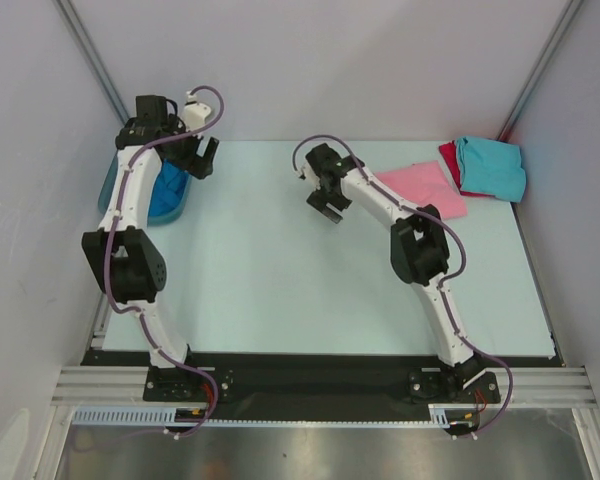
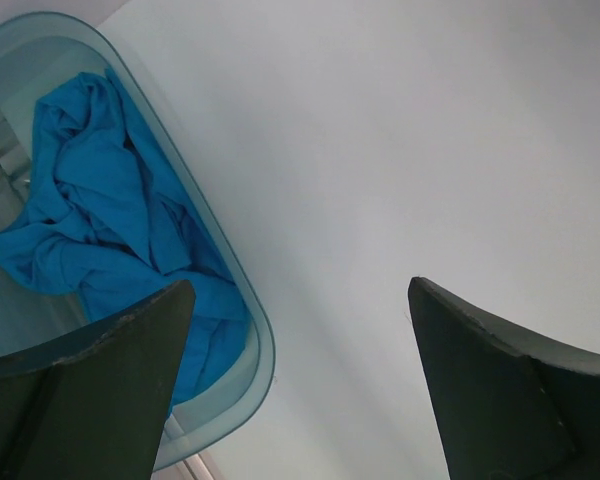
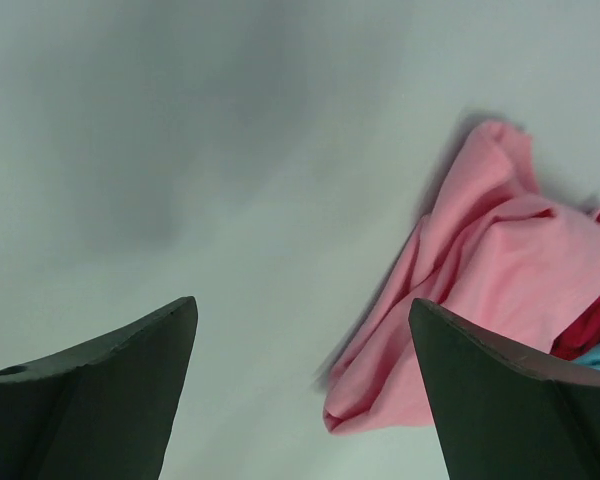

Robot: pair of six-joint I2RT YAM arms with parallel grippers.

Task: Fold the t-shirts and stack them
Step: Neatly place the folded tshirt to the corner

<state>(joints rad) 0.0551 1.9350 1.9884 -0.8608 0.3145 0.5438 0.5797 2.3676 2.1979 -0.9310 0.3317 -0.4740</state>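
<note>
My left end effector (image 1: pixel 202 158) and right end effector (image 1: pixel 328 212) are hanging released. 1 pink t-shirt (image 1: pixel 425 190), 1 red t-shirt (image 1: pixel 448 155) and 1 turquoise t-shirt (image 1: pixel 492 168) are lying in the table's (image 1: pixel 280 290) far right corner, 1 blue t-shirt (image 1: pixel 170 187) in the far-left tub (image 1: pixel 108 186).

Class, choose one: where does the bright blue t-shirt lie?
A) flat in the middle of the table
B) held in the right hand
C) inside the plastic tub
C: the blue t-shirt sits crumpled inside the translucent tub at the table's left edge.
</note>
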